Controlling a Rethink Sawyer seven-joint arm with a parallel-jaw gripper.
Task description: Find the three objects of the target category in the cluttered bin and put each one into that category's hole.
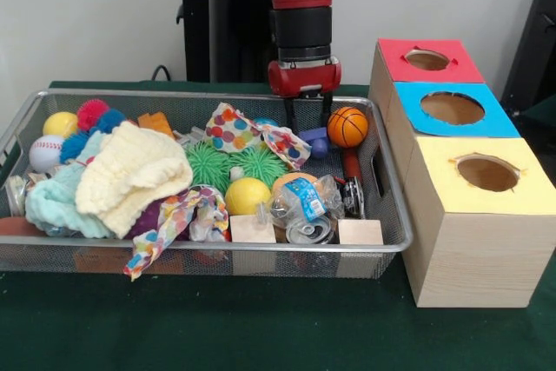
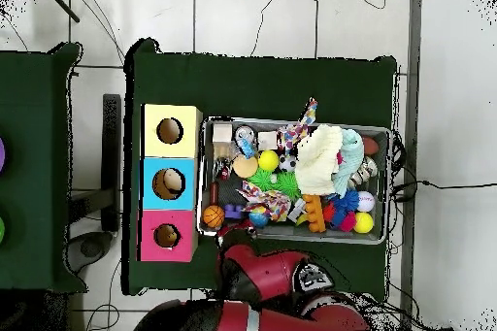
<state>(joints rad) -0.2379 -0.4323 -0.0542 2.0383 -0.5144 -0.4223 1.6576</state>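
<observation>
The wire-mesh bin stands on the green table and is full of clutter; it also shows in the overhead view. My gripper hangs from the red arm over the bin's far side, open and empty. Its fingers stand just above a purple block, with a small basketball right beside them. A wooden box row has a red-topped hole, a blue-topped hole and a yellow-topped hole. In the overhead view the arm hides the gripper.
The bin holds a cream knitted cloth, polka-dot cloths, green spiky balls, yellow balls, a baseball, wooden blocks and plastic-wrapped items. The boxes stand close against the bin's side.
</observation>
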